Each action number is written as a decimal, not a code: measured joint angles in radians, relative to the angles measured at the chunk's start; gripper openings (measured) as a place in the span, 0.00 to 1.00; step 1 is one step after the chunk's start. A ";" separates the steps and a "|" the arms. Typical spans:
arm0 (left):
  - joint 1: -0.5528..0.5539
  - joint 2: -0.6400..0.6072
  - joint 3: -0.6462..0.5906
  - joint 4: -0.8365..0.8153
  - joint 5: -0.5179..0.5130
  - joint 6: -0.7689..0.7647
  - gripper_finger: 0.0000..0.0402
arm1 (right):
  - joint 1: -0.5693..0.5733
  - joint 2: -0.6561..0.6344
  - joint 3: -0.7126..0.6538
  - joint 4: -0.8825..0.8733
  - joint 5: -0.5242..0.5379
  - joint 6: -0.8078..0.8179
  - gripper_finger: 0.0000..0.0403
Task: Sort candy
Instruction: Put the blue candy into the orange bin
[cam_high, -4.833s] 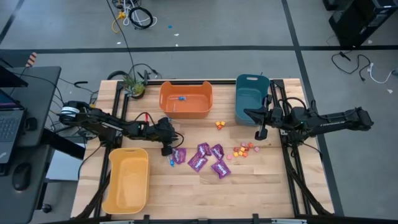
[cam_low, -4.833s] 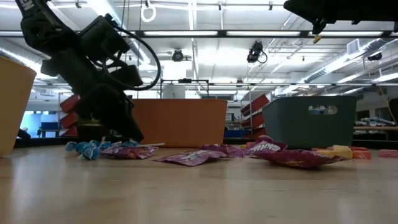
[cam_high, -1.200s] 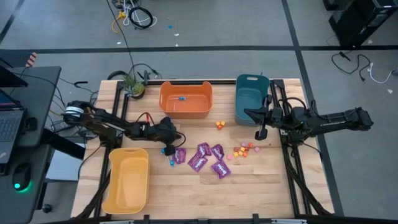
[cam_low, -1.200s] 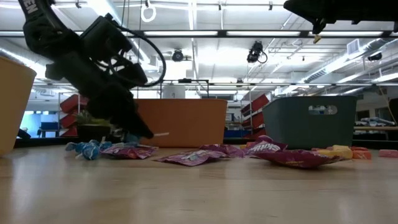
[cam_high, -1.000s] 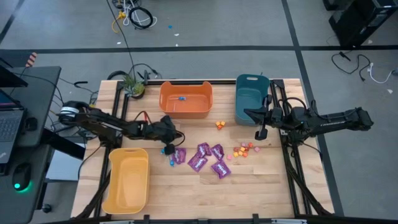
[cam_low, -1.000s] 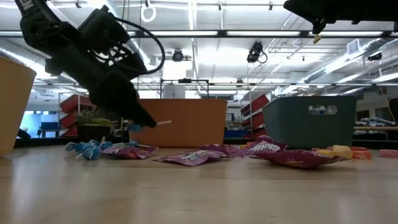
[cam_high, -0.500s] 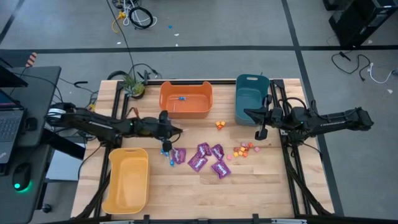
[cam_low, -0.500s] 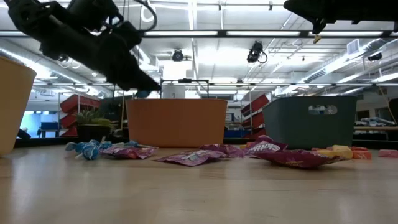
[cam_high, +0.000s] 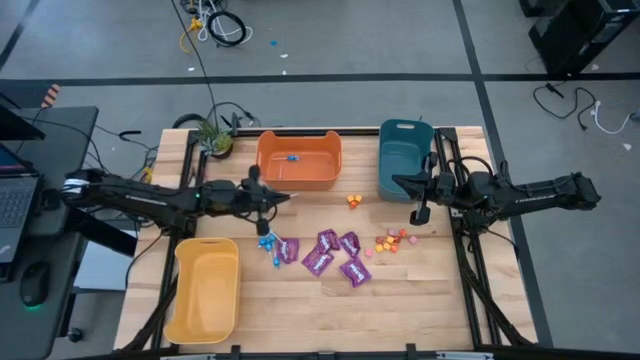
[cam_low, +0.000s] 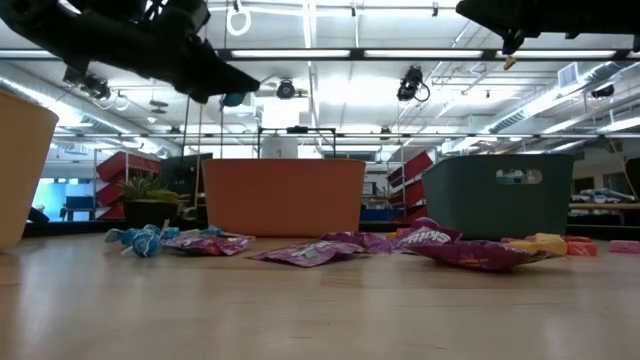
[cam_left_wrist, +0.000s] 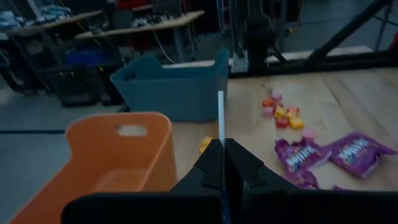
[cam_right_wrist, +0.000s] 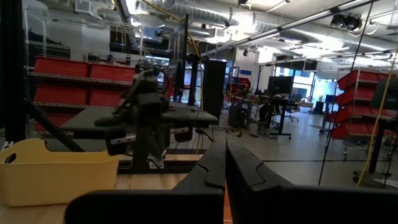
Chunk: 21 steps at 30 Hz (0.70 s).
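On the table the yellow bin (cam_high: 203, 290) looks empty, the orange bin (cam_high: 298, 160) holds one blue lollipop (cam_high: 292, 157), and the teal bin's (cam_high: 404, 158) inside cannot be made out. Purple packets (cam_high: 325, 252), small pieces (cam_high: 392, 240) and more lollipops (cam_high: 269, 245) lie on the wood. The left gripper (cam_high: 266, 197), clenched on a lolly (cam_left_wrist: 220, 117), has risen from the pile toward the orange bin. The right gripper (cam_high: 420, 214) stays clenched, empty, beside the teal bin.
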 joint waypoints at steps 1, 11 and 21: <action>0.004 -0.007 0.000 0.005 0.000 0.009 0.00 | 0.000 0.000 0.000 0.000 0.000 0.000 0.00; 0.068 -0.023 0.000 0.018 -0.006 0.017 0.00 | 0.000 0.000 0.000 0.000 0.000 0.000 0.00; 0.221 -0.023 0.000 0.099 -0.061 0.039 0.00 | 0.000 0.000 0.000 -0.001 0.000 0.000 0.00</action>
